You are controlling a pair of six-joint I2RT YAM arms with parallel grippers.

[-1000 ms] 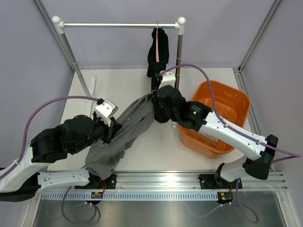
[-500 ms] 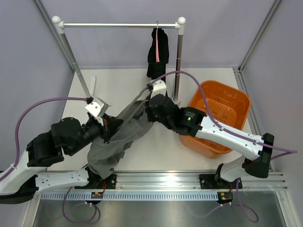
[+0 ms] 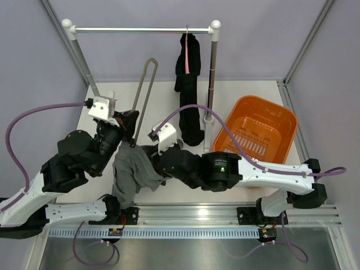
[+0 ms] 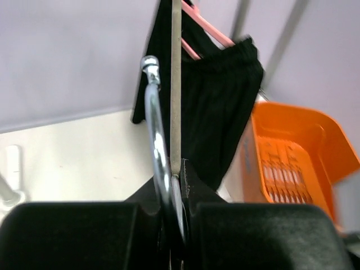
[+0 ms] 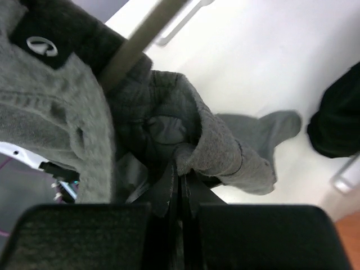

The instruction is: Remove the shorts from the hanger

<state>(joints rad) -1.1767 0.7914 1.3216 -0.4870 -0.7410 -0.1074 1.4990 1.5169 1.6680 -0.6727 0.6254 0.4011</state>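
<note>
My left gripper [image 3: 130,122] is shut on a grey hanger [image 3: 145,84] near its metal hook [image 4: 156,129]. The hanger's bare loop points up and back toward the rail. The grey shorts [image 3: 130,171] hang bunched below it at the front left of the table. My right gripper [image 3: 161,169] is shut on a fold of the shorts [image 5: 225,152], its jaws [image 5: 181,183] pinching the cloth. In the right wrist view one hanger bar [image 5: 140,42] runs into the waistband, and its lower end is hidden by cloth.
A black garment [image 3: 188,62] hangs on a pink hanger from the rail [image 3: 140,29] at the back, next to the right pole [image 3: 214,73]. An orange basket [image 3: 284,121] stands on the right. A white piece [image 3: 109,100] lies at the back left.
The left gripper has lifted and swung the hanger back and left, so its loop now stands bare. The right gripper has pulled the shorts down to the front left, where they are bunched.
</note>
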